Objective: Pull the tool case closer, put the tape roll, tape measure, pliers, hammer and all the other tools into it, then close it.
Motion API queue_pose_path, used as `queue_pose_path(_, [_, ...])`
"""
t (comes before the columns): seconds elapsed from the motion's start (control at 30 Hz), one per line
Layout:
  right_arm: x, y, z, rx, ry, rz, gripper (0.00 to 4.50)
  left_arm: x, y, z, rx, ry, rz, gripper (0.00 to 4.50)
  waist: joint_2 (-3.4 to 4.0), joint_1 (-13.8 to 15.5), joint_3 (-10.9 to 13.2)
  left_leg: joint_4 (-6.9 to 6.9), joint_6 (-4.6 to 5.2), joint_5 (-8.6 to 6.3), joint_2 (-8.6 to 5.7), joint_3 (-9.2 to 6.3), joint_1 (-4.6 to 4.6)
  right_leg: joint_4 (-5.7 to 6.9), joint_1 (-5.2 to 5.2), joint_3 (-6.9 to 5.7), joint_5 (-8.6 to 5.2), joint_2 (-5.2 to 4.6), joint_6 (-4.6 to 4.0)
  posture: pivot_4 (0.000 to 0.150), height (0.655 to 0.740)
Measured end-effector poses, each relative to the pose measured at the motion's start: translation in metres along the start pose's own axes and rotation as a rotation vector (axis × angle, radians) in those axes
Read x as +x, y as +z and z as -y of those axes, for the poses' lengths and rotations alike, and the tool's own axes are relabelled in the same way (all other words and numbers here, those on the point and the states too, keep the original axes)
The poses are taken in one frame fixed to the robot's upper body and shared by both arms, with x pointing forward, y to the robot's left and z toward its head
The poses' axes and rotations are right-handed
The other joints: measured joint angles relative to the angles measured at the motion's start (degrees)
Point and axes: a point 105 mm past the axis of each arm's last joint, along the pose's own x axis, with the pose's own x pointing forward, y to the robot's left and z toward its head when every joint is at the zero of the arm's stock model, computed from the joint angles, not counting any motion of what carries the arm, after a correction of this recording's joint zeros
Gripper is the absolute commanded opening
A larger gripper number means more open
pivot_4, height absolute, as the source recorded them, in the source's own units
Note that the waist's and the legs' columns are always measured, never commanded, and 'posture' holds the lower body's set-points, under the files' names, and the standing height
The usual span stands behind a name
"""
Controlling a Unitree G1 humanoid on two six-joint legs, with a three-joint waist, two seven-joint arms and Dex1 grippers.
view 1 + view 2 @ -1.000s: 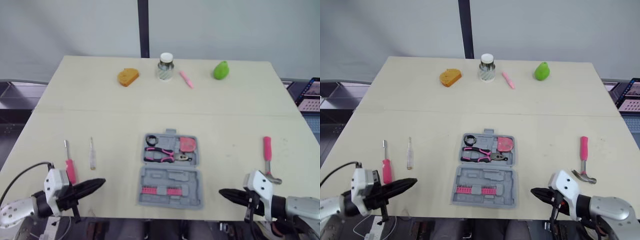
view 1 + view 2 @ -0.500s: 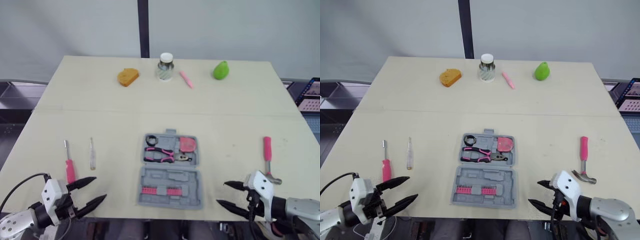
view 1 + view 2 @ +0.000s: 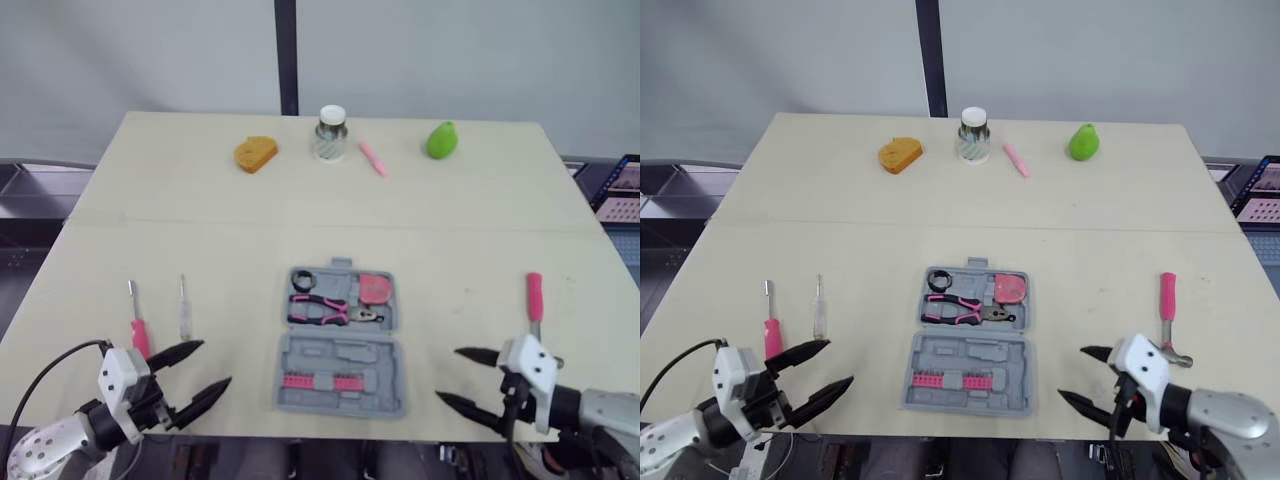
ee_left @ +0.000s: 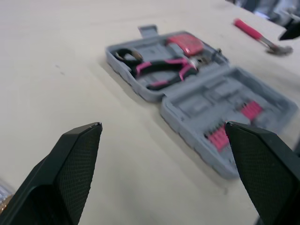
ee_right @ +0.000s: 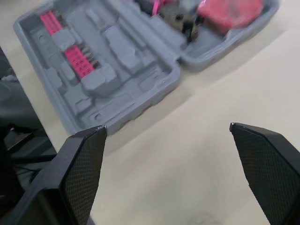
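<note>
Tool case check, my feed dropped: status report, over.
Left gripper, right gripper open, empty. Tool case open, holding pliers, tape measure, tape roll. Hammer, pink screwdriver, clear screwdriver outside; nothing blocking.

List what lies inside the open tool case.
In the tool case, the far half holds tape roll, pliers, tape measure; near half, pink bits. Anything beneath them is hidden.

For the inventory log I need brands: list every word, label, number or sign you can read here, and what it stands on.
No text can be read.
tool case: no legible marking.
tape measure inside it: face too blurred to read.
jar: any label too small to read.
</note>
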Motion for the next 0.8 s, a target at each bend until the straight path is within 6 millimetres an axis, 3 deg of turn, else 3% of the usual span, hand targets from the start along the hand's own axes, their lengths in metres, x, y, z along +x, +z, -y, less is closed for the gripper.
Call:
queue_pose_path(0.3, [0.006,0.023,-0.009,-0.084,0.109,0.104,4.42,-0.002,0.006,-0.008,-0.105,0.344,-0.016,4.46,-0.03,0.7,0.0,0.05,0.03,0.00,-0.03,0.01,0.00,-0.22,0.05,0.01,0.00,0.03,0.00,0.150,0.6950])
queue_pose_path(0.43, [0.009,0.022,-0.018,-0.092,0.174,0.112,4.42,0.004,0.018,-0.019,-0.056,0.418,0.010,4.46,-0.02,1.4,0.0,0.06,0.02,0.00,-0.04,0.02,0.00,-0.26,0.05,0.01,0.00,0.04,0.00,0.150,0.6950])
queue_pose_path(0.8, [0.013,0.026,-0.019,-0.107,0.195,0.127,4.42,0.010,0.022,-0.034,-0.038,0.572,-0.067,4.46,-0.03,1.5,0.0,0.07,0.02,0.00,-0.04,0.03,0.00,-0.03,0.06,0.01,0.00,0.05,0.00,0.150,0.6950])
